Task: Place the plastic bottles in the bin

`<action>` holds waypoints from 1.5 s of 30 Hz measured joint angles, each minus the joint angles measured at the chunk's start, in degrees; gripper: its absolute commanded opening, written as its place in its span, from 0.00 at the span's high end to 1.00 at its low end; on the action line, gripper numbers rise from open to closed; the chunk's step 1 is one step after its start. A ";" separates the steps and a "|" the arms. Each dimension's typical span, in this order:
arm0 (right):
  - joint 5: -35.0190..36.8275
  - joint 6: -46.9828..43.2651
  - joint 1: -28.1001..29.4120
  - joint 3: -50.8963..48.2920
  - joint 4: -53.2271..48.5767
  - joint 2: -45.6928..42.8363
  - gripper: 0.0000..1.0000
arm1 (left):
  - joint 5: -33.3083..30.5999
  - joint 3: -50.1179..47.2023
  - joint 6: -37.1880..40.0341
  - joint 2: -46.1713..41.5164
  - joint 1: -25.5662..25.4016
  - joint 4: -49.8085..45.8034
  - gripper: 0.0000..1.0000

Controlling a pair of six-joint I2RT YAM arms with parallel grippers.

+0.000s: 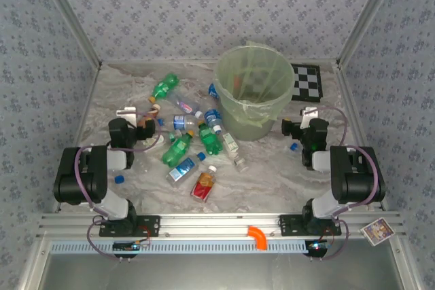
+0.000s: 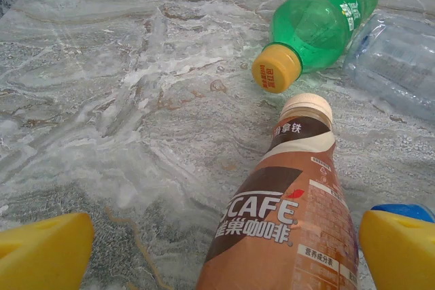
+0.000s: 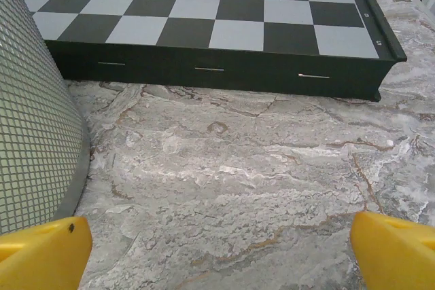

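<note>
Top view first: both arms sit folded low, elbows back at 6 o'clock, wrists pointing to 12. The left gripper (image 1: 134, 115) hangs over the scattered plastic bottles (image 1: 185, 142), the right gripper (image 1: 309, 115) at 3 o'clock of the bin (image 1: 262, 119).

The bin is a round, translucent yellow-green bucket tapering downward, standing at 1 o'clock of the marbled grey table (image 1: 272, 168). The bottles lie on their sides from 8 to 10 o'clock of it. They are green and clear ribbed plastic, with a red-orange one (image 1: 204, 183) nearest the rail.

On the left wrist camera, the left gripper (image 2: 221, 249) has its yellow fingers (image 2: 44, 249) spread wide and grips nothing. A glossy brown coffee bottle (image 2: 292, 215) lies between them, its cream cap toward 12. The left pad is clear of it and the right pad is just beside it; contact I cannot tell. At 1 o'clock there's a green bottle (image 2: 319, 18) with a yellow cap (image 2: 276, 68).

The right wrist camera shows the right gripper (image 3: 217, 252) fully spread over bare marble. It also reveals a fine grid texture on the bin (image 3: 34, 113) wall at 9 o'clock. The checkerboard card (image 3: 204, 11) at 12 has a thick dark edge.
</note>
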 measured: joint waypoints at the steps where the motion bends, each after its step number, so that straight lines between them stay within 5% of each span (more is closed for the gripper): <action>1: -0.02 0.00 0.00 0.00 0.00 -0.02 0.00 | 0.00 0.00 0.00 0.00 0.02 0.00 0.00; 31: -0.35 0.04 -0.66 0.00 -0.46 -0.70 0.01 | -1.86 1.11 -1.38 -0.85 0.09 -3.61 0.00; 37: 2.32 0.87 -0.63 0.24 -7.21 -9.94 0.00 | -5.57 6.78 -4.59 -9.35 0.55 -17.70 0.00; 45: 9.05 18.73 -2.60 11.58 -33.27 -24.85 0.00 | -14.43 33.05 -21.05 -13.94 0.76 -51.21 0.00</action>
